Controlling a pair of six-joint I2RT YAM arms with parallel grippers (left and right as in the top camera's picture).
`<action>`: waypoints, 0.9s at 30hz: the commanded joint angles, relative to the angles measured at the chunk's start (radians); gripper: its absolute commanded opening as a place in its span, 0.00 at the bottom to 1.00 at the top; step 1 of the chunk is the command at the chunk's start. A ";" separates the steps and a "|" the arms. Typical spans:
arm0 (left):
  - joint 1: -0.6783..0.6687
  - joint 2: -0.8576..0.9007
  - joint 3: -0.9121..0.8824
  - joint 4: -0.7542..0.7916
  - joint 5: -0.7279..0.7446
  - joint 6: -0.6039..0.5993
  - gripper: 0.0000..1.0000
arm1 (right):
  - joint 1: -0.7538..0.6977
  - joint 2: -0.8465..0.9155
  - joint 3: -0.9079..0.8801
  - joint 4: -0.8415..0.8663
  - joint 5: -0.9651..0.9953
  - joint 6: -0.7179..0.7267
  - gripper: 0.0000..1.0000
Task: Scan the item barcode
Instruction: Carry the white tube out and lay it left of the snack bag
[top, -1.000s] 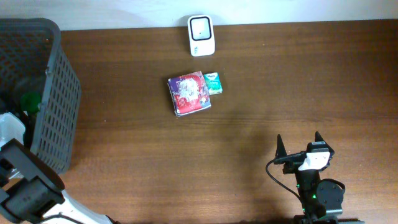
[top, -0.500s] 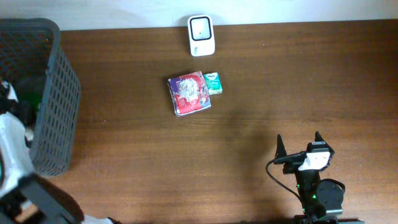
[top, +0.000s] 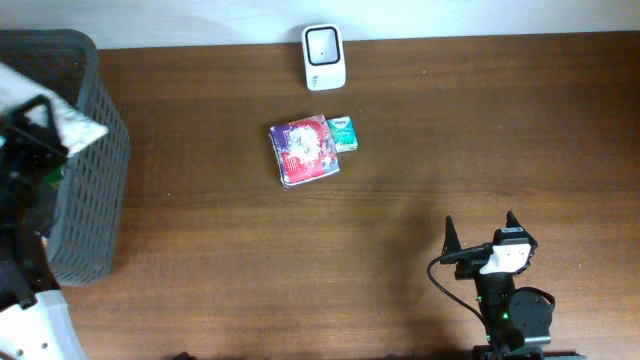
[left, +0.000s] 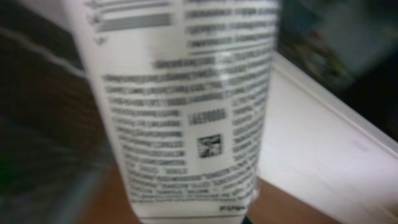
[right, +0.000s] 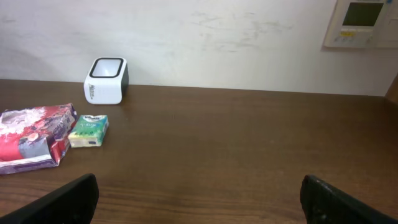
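Risen from one basket (top: 90, 200), left tool (top: 48, 128) clamps one tube (left: 186, 106); right tool (top: 481, 232) apart; two packets (top: 304, 151) (top: 342, 133).

The basket (top: 95, 170) stands at the table's (top: 450, 120) left end, and the tube (top: 78, 125) hangs over its right rim. The scanner (top: 324, 57) sits at the far edge, centre. Just nearer lies a packet (top: 303, 153), a small pack (top: 343, 133) touching its far-right corner. The right gripper (top: 480, 225) is near right, well apart.

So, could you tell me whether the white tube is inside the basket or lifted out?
Lifted out: overhead, the white tube overlaps the basket rim, so it is above it.
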 joint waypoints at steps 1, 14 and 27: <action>-0.180 0.003 0.030 0.012 0.169 0.123 0.00 | 0.009 -0.006 -0.008 -0.003 0.005 0.008 0.99; -0.691 0.333 0.030 -0.144 -0.256 0.292 0.00 | 0.009 -0.006 -0.008 -0.003 0.005 0.008 0.99; -0.781 0.682 0.030 -0.144 -0.456 0.379 0.00 | 0.009 -0.006 -0.008 -0.003 0.005 0.008 0.99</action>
